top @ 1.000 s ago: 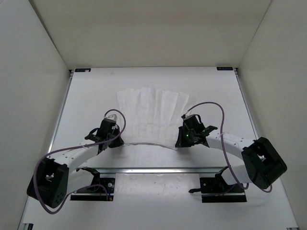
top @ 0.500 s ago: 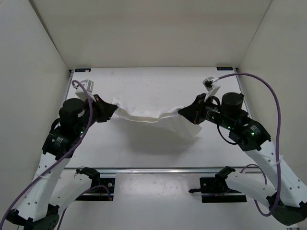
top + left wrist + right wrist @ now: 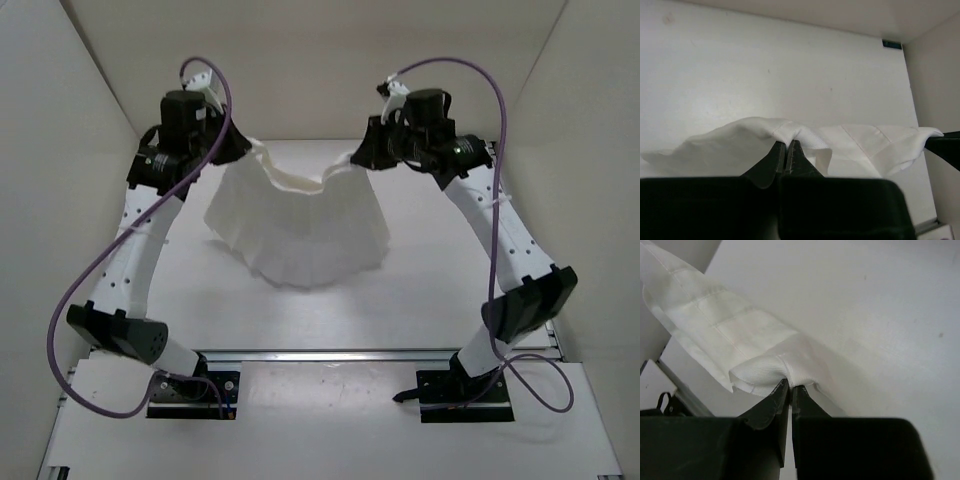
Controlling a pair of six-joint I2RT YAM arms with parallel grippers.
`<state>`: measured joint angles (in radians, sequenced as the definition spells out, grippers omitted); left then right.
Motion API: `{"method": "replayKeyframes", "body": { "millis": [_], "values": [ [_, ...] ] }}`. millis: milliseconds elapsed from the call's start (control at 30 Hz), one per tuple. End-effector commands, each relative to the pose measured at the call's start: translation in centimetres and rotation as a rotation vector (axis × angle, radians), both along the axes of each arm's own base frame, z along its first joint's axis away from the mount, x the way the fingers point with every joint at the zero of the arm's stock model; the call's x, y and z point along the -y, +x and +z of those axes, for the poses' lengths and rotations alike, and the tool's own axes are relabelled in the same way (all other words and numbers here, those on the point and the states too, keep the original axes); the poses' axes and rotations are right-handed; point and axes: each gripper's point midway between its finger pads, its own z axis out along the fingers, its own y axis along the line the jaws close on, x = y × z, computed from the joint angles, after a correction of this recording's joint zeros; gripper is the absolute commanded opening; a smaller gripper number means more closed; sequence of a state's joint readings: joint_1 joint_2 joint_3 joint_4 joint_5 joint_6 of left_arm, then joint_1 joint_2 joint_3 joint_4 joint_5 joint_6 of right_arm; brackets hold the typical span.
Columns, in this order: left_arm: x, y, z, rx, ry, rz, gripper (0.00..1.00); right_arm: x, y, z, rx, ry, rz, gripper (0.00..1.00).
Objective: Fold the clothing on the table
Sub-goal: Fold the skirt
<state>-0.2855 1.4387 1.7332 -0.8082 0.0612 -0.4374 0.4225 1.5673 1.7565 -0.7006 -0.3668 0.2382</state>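
Clothing (image 3: 300, 225) hung above tabletop's (image 3: 440, 280) far half, left hand (image 3: 243, 147) pinching one top corner, right hand (image 3: 358, 158) pinching the other, upper edge sagging between, hem possibly touching tabletop.

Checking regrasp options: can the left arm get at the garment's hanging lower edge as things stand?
Probably not. The left tool is shut on an upper corner of the clothing, held high; the right tool holds the other. Nothing blocks the lower edge, but it would have to let go first.
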Motion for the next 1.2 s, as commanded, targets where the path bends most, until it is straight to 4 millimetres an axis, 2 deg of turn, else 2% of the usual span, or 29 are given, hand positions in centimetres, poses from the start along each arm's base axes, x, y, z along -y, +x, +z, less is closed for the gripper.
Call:
{"method": "replayKeyframes", "body": {
  "millis": [0, 67, 100, 167, 200, 233, 267, 300, 333, 367, 400, 433, 467, 500, 533, 567, 600, 633, 667, 700, 733, 767, 833, 1033, 1167],
  "values": [
    [-1.9, 0.4, 9.7, 0.221, -0.010, 0.055, 0.00, 0.4, 1.3, 11.8, 0.307, 0.059, -0.009, 0.01],
    [-2.1, -0.3, 11.5, 0.269, -0.016, 0.062, 0.00, 0.6, 1.9, 13.5, 0.340, 0.059, -0.023, 0.00],
    [-2.1, -0.9, 11.1, 0.269, -0.021, 0.060, 0.00, 0.8, 1.7, 13.7, 0.340, 0.065, -0.028, 0.00],
    [-2.5, -1.7, 10.5, 0.312, -0.047, 0.070, 0.00, 1.4, 2.6, 10.7, 0.291, 0.048, -0.046, 0.01],
    [-2.6, -2.0, 7.6, 0.262, -0.044, 0.076, 0.00, 1.7, 3.0, 7.9, 0.245, 0.035, -0.050, 0.00],
    [-2.3, -2.5, 4.9, 0.230, -0.049, 0.065, 0.00, 2.1, 3.0, 6.7, 0.223, 0.039, -0.056, 0.00],
    [-2.1, -2.8, 1.5, 0.177, -0.035, 0.061, 0.00, 2.7, 2.9, 3.9, 0.171, 0.037, -0.067, 0.00],
    [-1.9, -3.2, -0.1, 0.149, -0.042, 0.052, 0.00, 3.2, 2.7, 0.8, 0.113, 0.037, -0.081, 0.00],
    [-1.6, -3.7, -3.6, 0.093, -0.036, 0.046, 0.00, 3.7, 2.6, -1.1, 0.073, 0.035, -0.089, 0.00],
    [-1.4, -4.3, -7.9, 0.009, -0.020, 0.032, 0.00, 4.3, 2.0, -4.1, 0.007, 0.042, -0.105, 0.00],
    [-0.8, -4.8, -9.3, -0.002, -0.034, 0.017, 0.00, 4.8, 1.1, -7.0, -0.060, 0.046, -0.123, 0.00],
    [-0.7, -6.2, -13.8, -0.098, -0.018, 0.011, 0.00, 5.1, 0.7, -8.6, -0.087, 0.036, -0.134, 0.00],
    [-0.6, -7.0, -16.9, -0.144, -0.010, 0.006, 0.00, 5.6, -0.6, -11.6, -0.157, 0.025, -0.153, 0.00],
    [0.0, -7.5, -18.0, -0.153, -0.018, 0.000, 0.00, 5.9, -1.6, -14.3, -0.200, 0.000, -0.176, 0.00],
    [0.2, -9.0, -21.2, -0.220, 0.000, -0.007, 0.00, 6.1, -2.3, -15.8, -0.228, -0.018, -0.188, 0.00],
    [0.7, -10.5, -24.3, -0.283, 0.015, -0.025, 0.00, 5.9, -3.8, -18.2, -0.284, -0.034, -0.191, 0.00],
    [1.2, -11.2, -25.3, -0.303, 0.024, -0.052, 0.00, 6.1, -5.4, -20.7, -0.346, -0.066, -0.197, 0.00],
    [1.6, -12.5, -27.0, -0.352, 0.036, -0.079, 0.00, 6.5, -6.1, -22.2, -0.381, -0.088, -0.215, 0.00],
    [2.1, -14.0, -28.7, -0.405, 0.067, -0.119, 0.00, 6.4, -7.6, -23.7, -0.432, -0.120, -0.202, 0.00],
    [1.8, -14.8, -29.6, -0.434, 0.100, -0.124, 0.00, 6.5, -9.1, -25.2, -0.473, -0.164, -0.199, 0.00],
    [2.2, -15.9, -30.1, -0.455, 0.116, -0.153, 0.00, 6.8, -9.7, -25.7, -0.485, -0.192, -0.208, 0.00],
    [2.3, -16.8, -30.6, -0.479, 0.134, -0.173, 0.00, 6.9, -11.4, -26.8, -0.527, -0.238, -0.199, 0.00],
    [2.1, -18.2, -30.8, -0.504, 0.137, -0.191, 0.00, 7.0, -14.2, -27.9, -0.582, -0.277, -0.189, 0.00],
    [2.0, -21.8, -30.3, -0.539, 0.122, -0.241, 0.00, 7.5, -19.2, -27.6, -0.641, -0.280, -0.163, 0.00],
    [2.3, -23.2, -28.9, -0.529, 0.093, -0.272, 0.00, 8.0, -21.7, -26.2, -0.645, -0.284, -0.140, 0.00]
  ]
}}
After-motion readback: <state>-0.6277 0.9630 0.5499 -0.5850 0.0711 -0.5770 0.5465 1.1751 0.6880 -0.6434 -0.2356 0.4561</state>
